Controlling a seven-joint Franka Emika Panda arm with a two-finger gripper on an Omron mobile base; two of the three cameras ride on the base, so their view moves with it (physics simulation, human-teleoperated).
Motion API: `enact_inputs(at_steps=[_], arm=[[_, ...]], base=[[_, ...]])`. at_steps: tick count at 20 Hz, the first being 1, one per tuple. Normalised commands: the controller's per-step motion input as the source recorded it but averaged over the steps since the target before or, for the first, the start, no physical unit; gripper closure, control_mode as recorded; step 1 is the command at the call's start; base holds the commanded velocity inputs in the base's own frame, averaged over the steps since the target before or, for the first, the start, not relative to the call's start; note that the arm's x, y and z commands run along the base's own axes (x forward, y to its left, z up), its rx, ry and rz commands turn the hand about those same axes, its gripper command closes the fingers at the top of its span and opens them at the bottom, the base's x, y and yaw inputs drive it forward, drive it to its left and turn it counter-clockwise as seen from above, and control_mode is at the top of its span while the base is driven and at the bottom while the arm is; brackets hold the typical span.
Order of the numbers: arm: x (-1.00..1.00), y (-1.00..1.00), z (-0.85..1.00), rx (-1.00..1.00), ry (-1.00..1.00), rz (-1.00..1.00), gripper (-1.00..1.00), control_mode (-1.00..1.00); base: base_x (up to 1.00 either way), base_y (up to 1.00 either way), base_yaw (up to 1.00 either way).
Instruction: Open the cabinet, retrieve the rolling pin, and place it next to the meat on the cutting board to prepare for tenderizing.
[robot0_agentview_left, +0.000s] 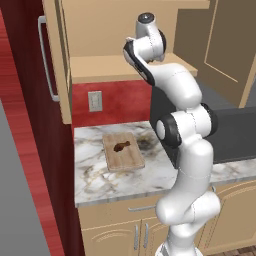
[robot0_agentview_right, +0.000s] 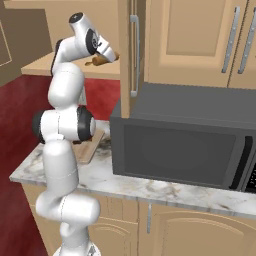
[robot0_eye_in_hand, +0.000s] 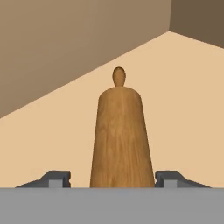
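Two fingertips (robot0_eye_in_hand: 57, 178) of the pincer (robot0_eye_in_hand: 113, 179) low at either side of the rolling pin (robot0_eye_in_hand: 120, 131), the near end of the wood between them. On one side, tip hard against the wood; on the other, a sliver of shelf (robot0_eye_in_hand: 183, 109) visible between tip and pin. Cannot tell whether clamped or merely astride.

Lying flat on the tan shelf, running straight away from the pincer, with a small rounded knob at the far end. Beyond that knob, more bare shelf, then the shadowed back wall of the cabinet (robot0_eye_in_hand: 65, 43) and an inner corner off to one side.

From the right base view, pincer (robot0_agentview_right: 106, 57) reaching level into the open cabinet, brown wood showing at its tip. Cabinet door (robot0_agentview_left: 55, 60) swung wide, well off to the side of the pincer, long silver bar handle on its face.

Far below the pincer, on the marble tabletop (robot0_agentview_left: 100, 180): the cutting board (robot0_agentview_left: 122, 161), light wood with a raised rim, and on it the meat (robot0_agentview_left: 121, 147), a small dark lump towards the board's far half. Below the pincer too and off to the other side, a dark grey microwave (robot0_agentview_right: 180, 145) on the same tabletop, just beside the board. Low cabinets with short handles beneath the tabletop edge.
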Motion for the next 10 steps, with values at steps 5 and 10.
enact_inputs(at_steps=[5,10], arm=[[-0.03,0.08,-0.26,0.0,0.0,0.03,1.0,-1.0],[-0.26,0.22,-0.21,0.0,-0.05,0.0,1.0,-1.0]], base=[[0.0,0.0,0.0],[0.0,0.0,0.0]])
